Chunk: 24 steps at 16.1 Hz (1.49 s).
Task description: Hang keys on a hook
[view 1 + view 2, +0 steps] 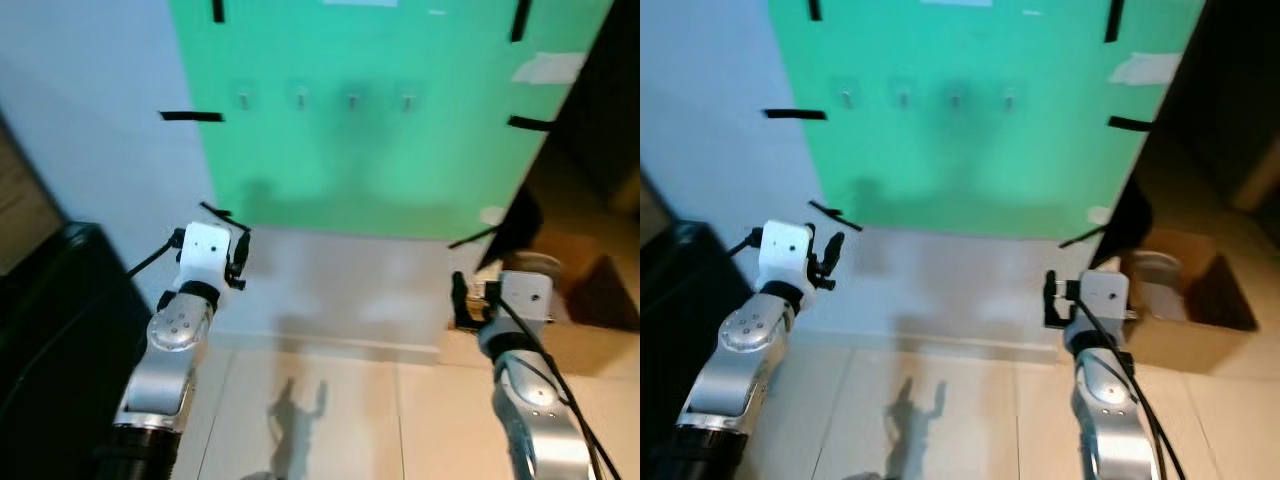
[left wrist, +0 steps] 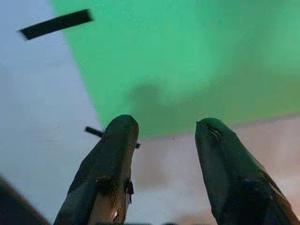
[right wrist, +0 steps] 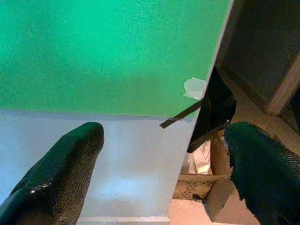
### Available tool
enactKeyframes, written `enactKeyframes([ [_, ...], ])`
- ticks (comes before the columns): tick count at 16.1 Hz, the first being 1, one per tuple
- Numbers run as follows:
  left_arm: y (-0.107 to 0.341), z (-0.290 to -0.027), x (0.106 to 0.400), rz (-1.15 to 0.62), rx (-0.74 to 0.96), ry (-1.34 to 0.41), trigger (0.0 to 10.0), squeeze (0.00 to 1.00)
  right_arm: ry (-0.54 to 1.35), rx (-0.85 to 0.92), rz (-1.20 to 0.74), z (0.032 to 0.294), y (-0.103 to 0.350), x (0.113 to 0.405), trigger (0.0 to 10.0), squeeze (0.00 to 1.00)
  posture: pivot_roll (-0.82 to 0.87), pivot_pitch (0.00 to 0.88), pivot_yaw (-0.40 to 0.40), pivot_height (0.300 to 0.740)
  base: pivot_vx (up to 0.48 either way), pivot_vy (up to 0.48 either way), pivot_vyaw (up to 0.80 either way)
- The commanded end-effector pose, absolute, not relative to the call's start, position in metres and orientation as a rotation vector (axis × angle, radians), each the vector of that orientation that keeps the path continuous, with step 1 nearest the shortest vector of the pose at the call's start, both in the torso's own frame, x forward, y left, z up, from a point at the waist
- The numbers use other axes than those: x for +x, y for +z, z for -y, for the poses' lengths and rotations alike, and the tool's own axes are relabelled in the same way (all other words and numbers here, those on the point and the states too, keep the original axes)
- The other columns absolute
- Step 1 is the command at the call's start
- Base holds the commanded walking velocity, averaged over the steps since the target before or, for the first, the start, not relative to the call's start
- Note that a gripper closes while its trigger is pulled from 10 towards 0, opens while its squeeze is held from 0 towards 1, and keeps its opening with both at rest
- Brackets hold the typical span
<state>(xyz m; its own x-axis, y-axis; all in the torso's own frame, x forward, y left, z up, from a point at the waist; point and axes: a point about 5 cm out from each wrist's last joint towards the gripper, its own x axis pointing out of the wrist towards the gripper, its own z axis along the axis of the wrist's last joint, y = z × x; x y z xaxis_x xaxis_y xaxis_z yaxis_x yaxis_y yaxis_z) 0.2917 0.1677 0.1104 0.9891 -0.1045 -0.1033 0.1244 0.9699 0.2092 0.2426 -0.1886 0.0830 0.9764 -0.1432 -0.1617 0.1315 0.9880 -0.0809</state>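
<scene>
Green sheet [image 1: 400,130] taped to the wall carries four small hooks [image 1: 352,100] in a row, above and ahead of both grippers. Left gripper [image 2: 164,136] has its fingers spread, nothing between them. Right gripper [image 3: 164,136] gapes wide (cardboard box [image 1: 1185,300] just beside it). Keys cannot be made out.

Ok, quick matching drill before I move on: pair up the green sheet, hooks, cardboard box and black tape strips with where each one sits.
Things:
1. green sheet
2. hooks
3. cardboard box
4. black tape strips

Places:
A. on the floor to the robot's right
B. in a row near the sheet's top
C. at the sheet's edges
D. on the wall ahead

Pairs: 1-D, 2-B, 3-A, 4-C
</scene>
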Motion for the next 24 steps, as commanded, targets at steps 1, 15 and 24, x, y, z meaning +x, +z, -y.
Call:
enactKeyframes([
  [1,0.112,-0.166,0.292,-0.083,0.222,-0.135,10.0,0.0,-0.107,-0.07,-0.166,0.188,0.083,0.242,10.0,1.0,-0.06,0.0,0.039,0.74,0.371,0.0,0.8],
  [15,0.108,-0.165,0.287,-0.085,0.246,-0.149,10.0,0.0,-0.044,-0.075,-0.182,0.183,0.076,0.242,10.0,1.0,-0.05,0.0,0.025,0.74,0.379,0.0,0.8],
  [24,0.11,-0.165,0.289,-0.07,0.285,-0.13,10.0,0.0,-0.018,-0.044,-0.16,0.182,0.08,0.249,10.0,1.0,-0.04,0.0,0.016,0.74,0.161,0.0,0.44],
])
